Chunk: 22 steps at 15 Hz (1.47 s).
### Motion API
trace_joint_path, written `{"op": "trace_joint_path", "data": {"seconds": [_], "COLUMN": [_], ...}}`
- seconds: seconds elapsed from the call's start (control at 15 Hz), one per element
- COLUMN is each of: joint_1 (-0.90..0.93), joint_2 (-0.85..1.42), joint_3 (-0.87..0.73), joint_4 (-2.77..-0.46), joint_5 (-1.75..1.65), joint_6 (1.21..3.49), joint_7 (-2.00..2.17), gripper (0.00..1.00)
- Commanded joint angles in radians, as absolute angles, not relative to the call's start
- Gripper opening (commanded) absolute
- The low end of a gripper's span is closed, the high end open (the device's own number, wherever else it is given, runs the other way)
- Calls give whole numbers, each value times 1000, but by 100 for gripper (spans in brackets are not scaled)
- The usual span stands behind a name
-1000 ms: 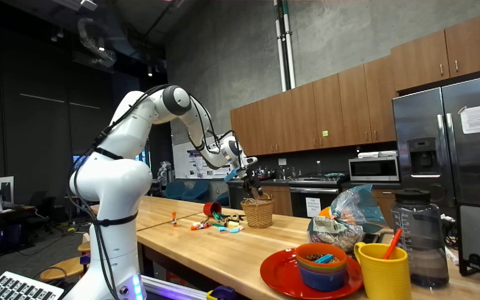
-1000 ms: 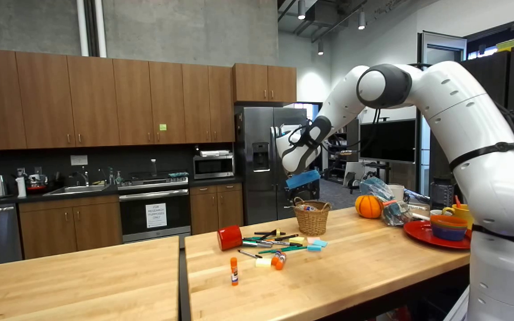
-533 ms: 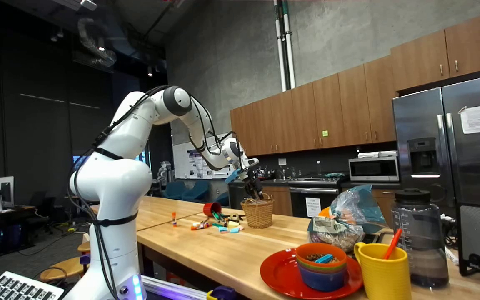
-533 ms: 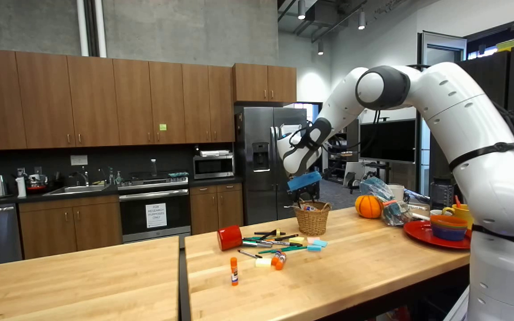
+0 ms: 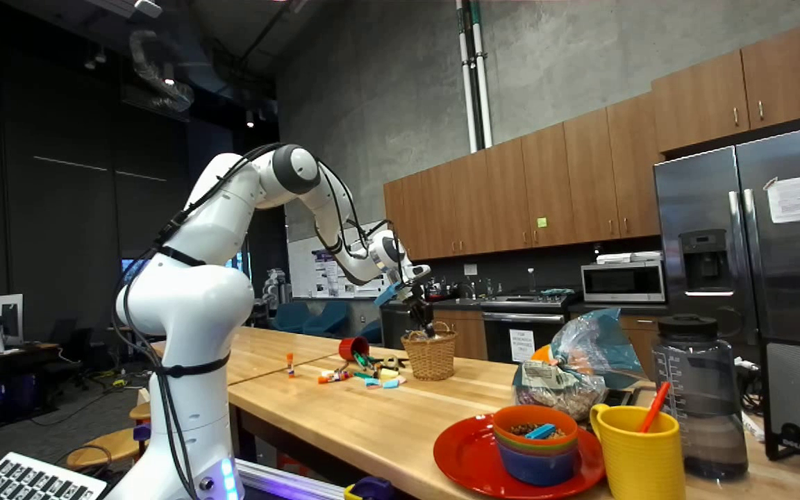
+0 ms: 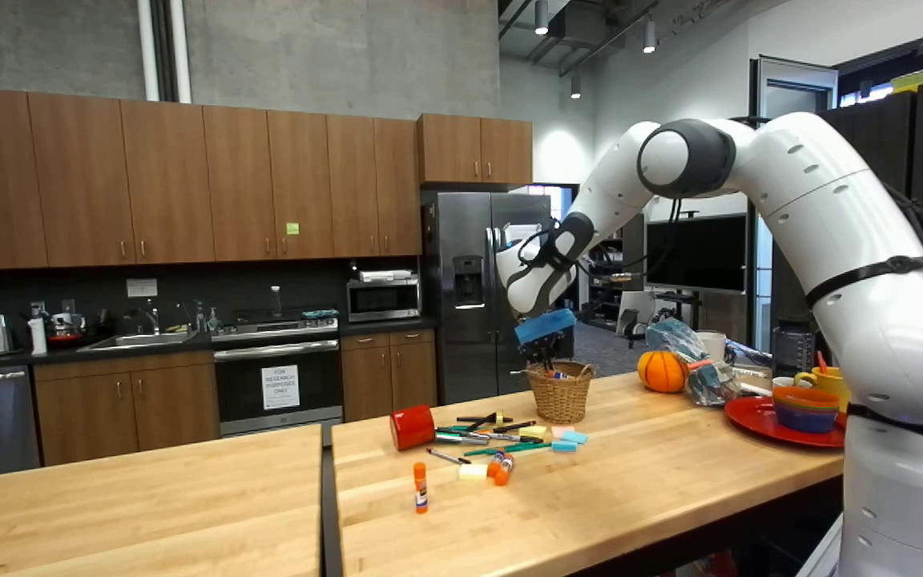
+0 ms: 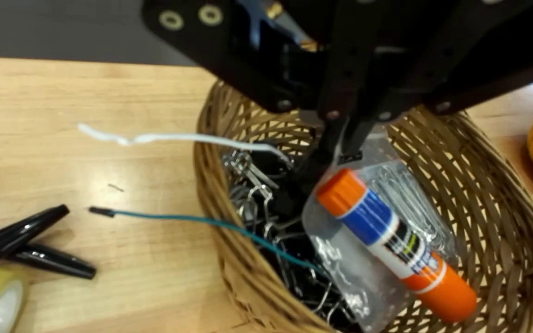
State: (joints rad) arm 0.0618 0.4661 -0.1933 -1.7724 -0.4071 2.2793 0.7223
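Oven door (image 6: 239, 393) has a paper sign (image 6: 280, 388) saying "FOR RESEARCH PURPOSES ONLY" lol, and the speaker's (image 5: 792, 396) a DELL.

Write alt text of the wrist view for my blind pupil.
A gripper hangs into a wicker basket and seems to pinch a clear bag of paper clips, with a glue stick lying across it. Binder clips lie alongside; black pens lie outside.

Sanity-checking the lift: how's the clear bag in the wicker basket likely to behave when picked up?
The clear bag will likely be floppy: its film looks thin and wrinkled. It may sag or swing, since what look like paper clips show through one part. The glue stick lying across it is round, so it could roll off.
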Motion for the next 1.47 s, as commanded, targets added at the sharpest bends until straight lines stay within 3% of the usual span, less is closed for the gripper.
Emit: {"op": "trace_joint_path", "data": {"seconds": [0.0, 0.8, 1.33, 1.4], "joint_1": [67, 74, 45, 45], "joint_2": [415, 184, 2, -20], "joint_3": [-185, -112, -23, -18], "joint_4": [-1793, -1851, -1879, -1878], "joint_5": [-389, -344, -15, 19], "joint_6": [2281, 2296, 2202, 2170], "joint_7": [696, 630, 251, 207], "gripper": [0, 0, 0, 7]}}
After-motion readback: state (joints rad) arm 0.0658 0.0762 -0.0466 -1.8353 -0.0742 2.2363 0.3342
